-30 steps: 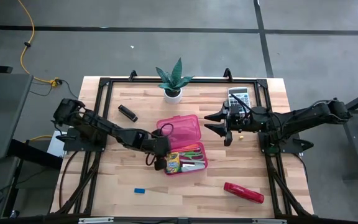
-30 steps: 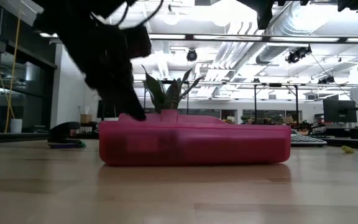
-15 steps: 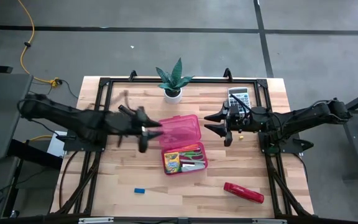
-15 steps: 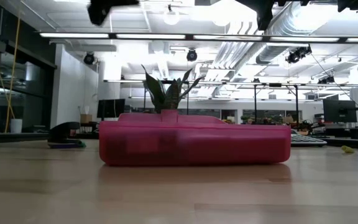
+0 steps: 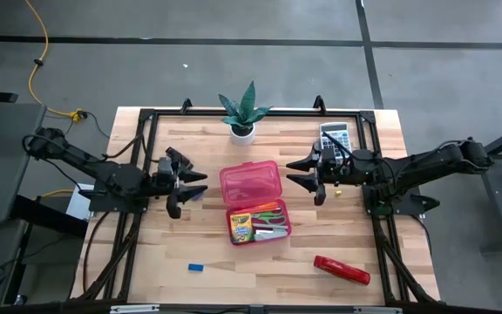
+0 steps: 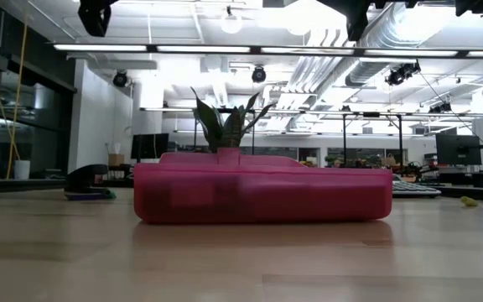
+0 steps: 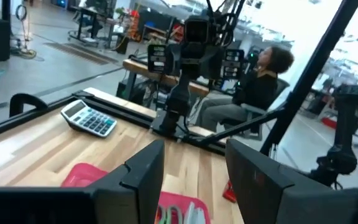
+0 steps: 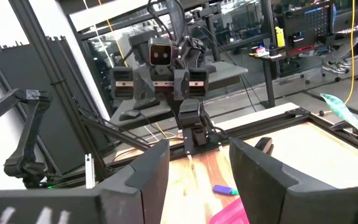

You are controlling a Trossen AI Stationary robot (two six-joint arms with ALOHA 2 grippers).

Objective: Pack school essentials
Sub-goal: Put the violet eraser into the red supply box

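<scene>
Left gripper (image 5: 184, 183), now standing part open and empty, is pulling back from the pink case (image 5: 255, 202) after releasing the crayon box (image 5: 241, 228) inside it, while the right gripper (image 5: 303, 177) is hovering open; blue eraser (image 5: 196, 267) is lying unpacked.

Potted plant (image 5: 243, 113) in white pot, far edge of surface (image 5: 190, 240), near centre. Grey calculator (image 5: 335, 137) far right, just inside black frame rail. Red stapler (image 5: 342, 269) near right, lying at a slant. Small black object (image 5: 178, 157) far left, left of centre. Yellow cable (image 5: 35, 61) on grey floor beyond far left corner. Person seated (image 7: 263, 84) in room beyond surface, seen from left wrist view.
</scene>
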